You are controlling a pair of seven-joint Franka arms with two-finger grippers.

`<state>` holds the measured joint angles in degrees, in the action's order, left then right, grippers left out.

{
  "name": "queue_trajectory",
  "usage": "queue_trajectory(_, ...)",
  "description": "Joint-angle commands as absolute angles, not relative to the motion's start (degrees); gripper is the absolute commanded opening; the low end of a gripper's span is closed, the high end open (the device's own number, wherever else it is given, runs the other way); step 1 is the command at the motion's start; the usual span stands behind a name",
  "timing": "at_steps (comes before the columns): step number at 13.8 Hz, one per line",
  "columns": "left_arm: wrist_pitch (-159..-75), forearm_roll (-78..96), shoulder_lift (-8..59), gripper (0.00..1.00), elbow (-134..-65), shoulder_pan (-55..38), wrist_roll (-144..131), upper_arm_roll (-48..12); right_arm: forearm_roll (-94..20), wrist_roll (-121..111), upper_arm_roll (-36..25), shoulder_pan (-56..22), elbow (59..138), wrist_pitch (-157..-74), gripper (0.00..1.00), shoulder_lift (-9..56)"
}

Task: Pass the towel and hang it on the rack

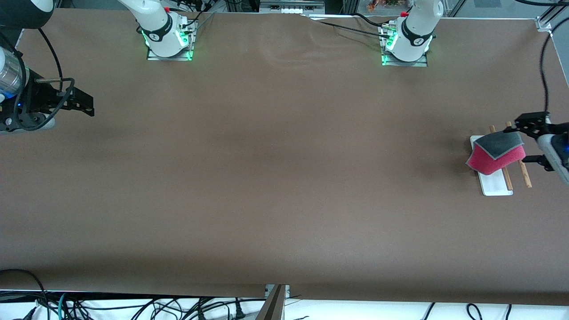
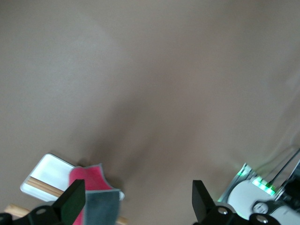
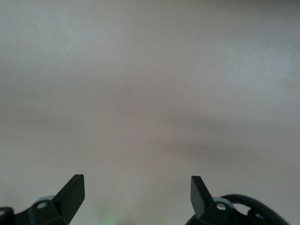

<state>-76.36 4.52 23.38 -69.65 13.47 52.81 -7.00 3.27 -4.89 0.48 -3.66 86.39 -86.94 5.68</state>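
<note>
On the brown desk, the towel draped the rack; left hand and waiting right hand gaped empty, so withdraw without snagging.

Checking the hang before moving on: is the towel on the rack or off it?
On it: the towel drapes over the rack's rods, grey face up, pink side hanging.

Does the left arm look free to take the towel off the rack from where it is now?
Probably yes. The left gripper hangs right beside the towel, jaws open and empty. The towel is draped over the rack with nothing on it. The right gripper waits at its own end of the table.
</note>
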Motion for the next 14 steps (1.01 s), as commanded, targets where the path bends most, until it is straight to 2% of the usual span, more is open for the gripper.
queue_trajectory(1, -77.3, 2.9, 16.6, 1.00, -76.4, 5.6, 38.8, -2.7, 2.4, -4.8, 0.4, -3.7, 85.2, -86.5, 1.00, 6.1)
queue_trajectory(5, -90.4, 3.3, 6.8, 1.00, -89.2, 2.5, 15.9, -2.2, 2.4, -4.7, 0.4, -3.7, 85.2, -86.4, 1.00, 6.1)
queue_trajectory(7, -95.8, 2.7, 4.1, 1.00, -92.9, 0.5, 9.0, -2.0, 2.4, -4.8, 0.4, -3.7, 85.2, -86.4, 1.00, 6.1)
queue_trajectory(10, -101.4, 1.5, -0.5, 1.00, -100.9, -2.8, 8.2, 2.3, 2.4, -4.8, 0.4, -3.7, 85.2, -86.4, 1.00, 6.1)
queue_trajectory(14, -101.7, 1.3, -0.8, 1.00, -101.6, -2.5, 5.6, 2.6, 2.4, -4.8, 0.4, -3.7, 85.2, -86.4, 1.00, 6.1)
